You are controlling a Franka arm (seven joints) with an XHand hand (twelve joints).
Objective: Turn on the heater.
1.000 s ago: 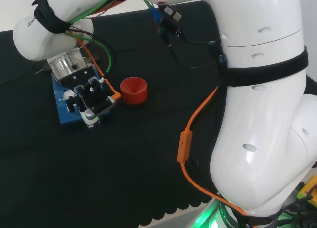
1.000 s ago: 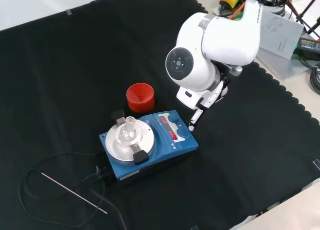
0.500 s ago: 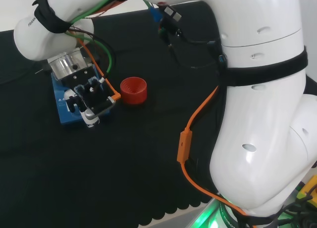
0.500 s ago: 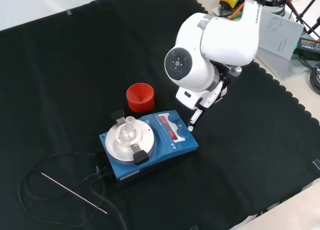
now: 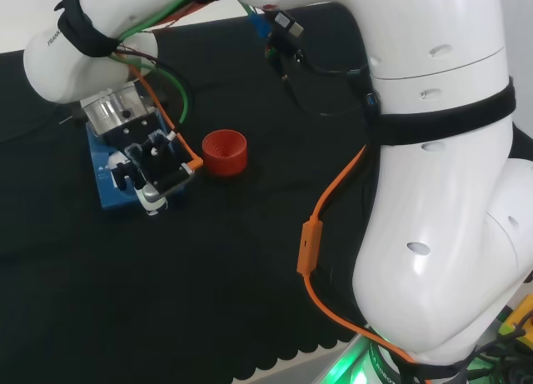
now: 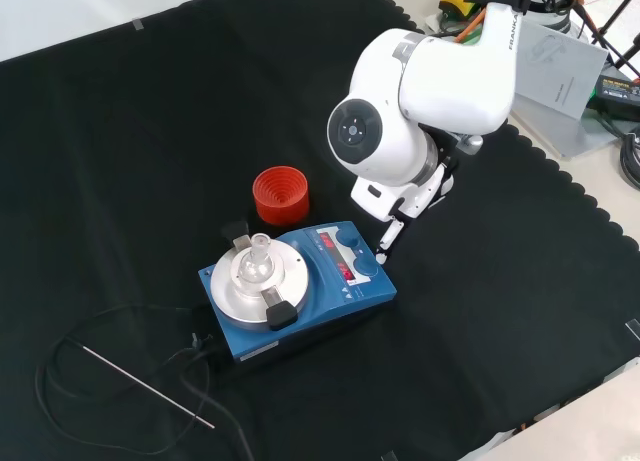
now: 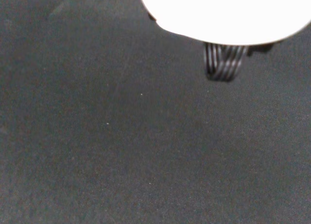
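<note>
The heater (image 6: 340,303) is a blue box with a round silver top plate (image 6: 250,286) and a front panel with a red display and a blue knob (image 6: 366,264). In the front view a big white arm link hides most of the hand (image 6: 392,231); one straight finger (image 6: 384,247) reaches down to the cloth side of the knob. Whether it touches I cannot tell. In the head view the hand (image 5: 151,163) hangs over the near end of the heater (image 5: 104,174), fingers pointing down. The wrist view holds black cloth and a blurred white part of the hand (image 7: 228,15).
A red ribbed ring (image 6: 280,194) stands on the cloth just behind the heater, at the heater's right in the head view (image 5: 225,152). A small clear glass piece (image 6: 260,253) sits on the plate. A black cable and thin metal probe (image 6: 150,386) lie at the front left.
In the front view the arm's white link has drifted slightly left and down. The fingertip stays by the knob. The heater has not moved.
</note>
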